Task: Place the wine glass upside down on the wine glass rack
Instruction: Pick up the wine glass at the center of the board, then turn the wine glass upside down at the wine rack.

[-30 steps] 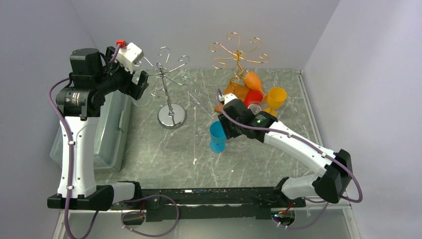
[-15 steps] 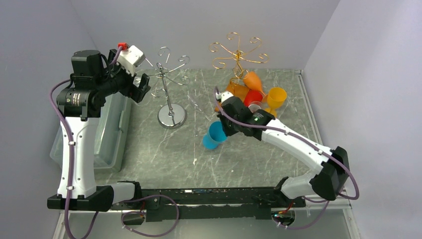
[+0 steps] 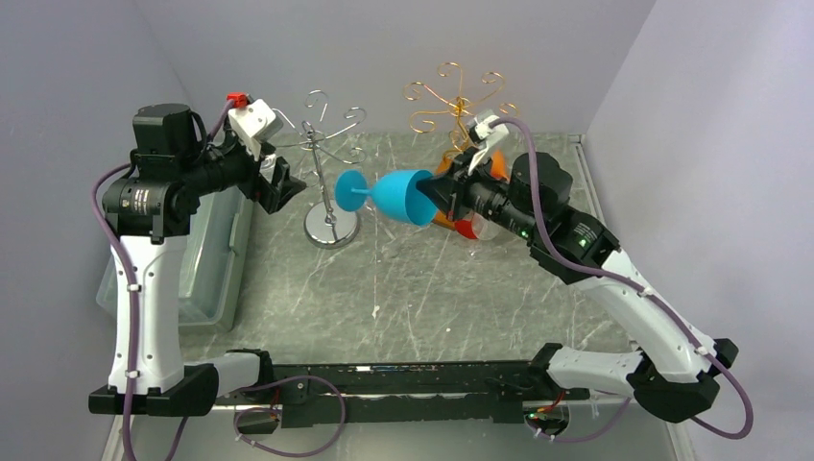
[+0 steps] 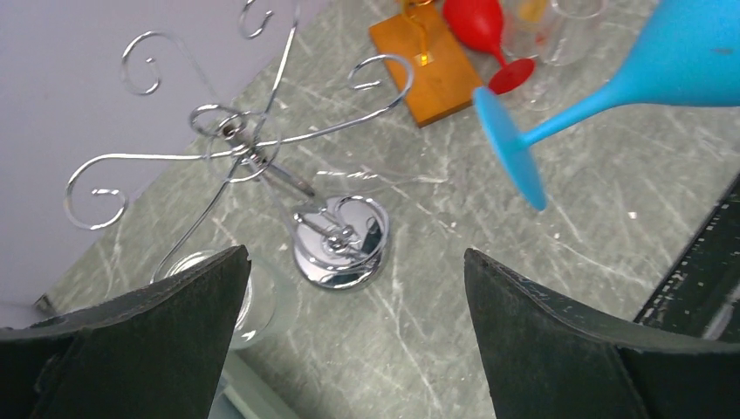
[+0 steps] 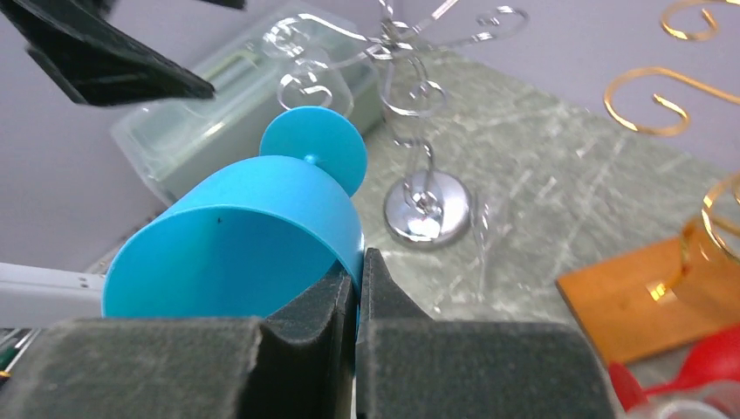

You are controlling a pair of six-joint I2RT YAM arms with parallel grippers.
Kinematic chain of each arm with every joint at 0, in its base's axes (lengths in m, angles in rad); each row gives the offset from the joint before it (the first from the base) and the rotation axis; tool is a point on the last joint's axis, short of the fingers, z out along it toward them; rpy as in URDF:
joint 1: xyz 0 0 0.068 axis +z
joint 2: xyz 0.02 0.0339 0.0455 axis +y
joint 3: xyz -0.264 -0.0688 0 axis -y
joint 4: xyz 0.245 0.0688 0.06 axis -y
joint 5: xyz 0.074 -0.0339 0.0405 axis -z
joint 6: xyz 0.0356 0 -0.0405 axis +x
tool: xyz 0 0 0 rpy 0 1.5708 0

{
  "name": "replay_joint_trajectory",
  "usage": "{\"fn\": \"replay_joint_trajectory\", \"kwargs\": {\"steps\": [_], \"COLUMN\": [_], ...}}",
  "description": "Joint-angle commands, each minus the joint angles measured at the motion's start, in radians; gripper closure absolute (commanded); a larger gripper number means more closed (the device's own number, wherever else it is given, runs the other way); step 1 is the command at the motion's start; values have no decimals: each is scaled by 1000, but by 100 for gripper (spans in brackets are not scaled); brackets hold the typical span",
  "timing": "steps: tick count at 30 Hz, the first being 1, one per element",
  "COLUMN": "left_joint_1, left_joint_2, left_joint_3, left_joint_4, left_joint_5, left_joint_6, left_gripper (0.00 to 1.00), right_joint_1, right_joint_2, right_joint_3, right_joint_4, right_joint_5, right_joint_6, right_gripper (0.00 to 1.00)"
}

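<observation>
The blue wine glass (image 3: 398, 195) (image 4: 663, 61) hangs sideways in the air with its foot pointing left at the silver wine glass rack (image 3: 326, 144) (image 4: 236, 131) (image 5: 428, 205). My right gripper (image 3: 440, 192) (image 5: 358, 271) is shut on the bowl's rim (image 5: 236, 236), one finger inside the bowl and one outside. The foot is close to the rack's right arms but apart from them. My left gripper (image 3: 274, 182) (image 4: 353, 253) stands wide open just left of the rack, holding nothing. A clear glass (image 4: 196, 288) sits by its left finger.
A gold rack (image 3: 461, 101) on an orange base (image 4: 419, 61) stands at the back right. A red glass (image 4: 476, 22) and other coloured and clear glasses cluster by it. A clear plastic bin (image 3: 206, 259) (image 5: 227, 113) lies along the left edge.
My right gripper closed on the blue glass's rim, lifted it off the table and swung it up and sideways toward the silver rack. The left arm barely shifted.
</observation>
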State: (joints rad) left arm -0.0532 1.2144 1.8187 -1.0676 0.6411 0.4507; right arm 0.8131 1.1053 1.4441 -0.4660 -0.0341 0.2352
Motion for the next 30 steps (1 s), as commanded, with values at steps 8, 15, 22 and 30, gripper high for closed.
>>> {"fn": "replay_joint_trajectory", "kwargs": {"steps": [8,15,22,30], "left_joint_1": [-2,-4,-4,-4], "left_joint_2": [0,-5,-3,-14], "left_joint_3": [-6,-48,-48,-49], "left_joint_4": [-7,15,110,157], "left_joint_5": [235,210,242,159], "left_joint_6": [-61,-43,-92,15], "left_gripper": [1,7,35,100], "right_joint_1": [3,7,23,34], "right_joint_2": [104,97,105,64], "right_joint_3": [27,-18,-67,-112], "right_joint_4": [382,499,539,470], "right_joint_5": [-175,-214,-269,-271], "right_joint_6": [60,85,102,62], "right_gripper": [100,100,100,100]}}
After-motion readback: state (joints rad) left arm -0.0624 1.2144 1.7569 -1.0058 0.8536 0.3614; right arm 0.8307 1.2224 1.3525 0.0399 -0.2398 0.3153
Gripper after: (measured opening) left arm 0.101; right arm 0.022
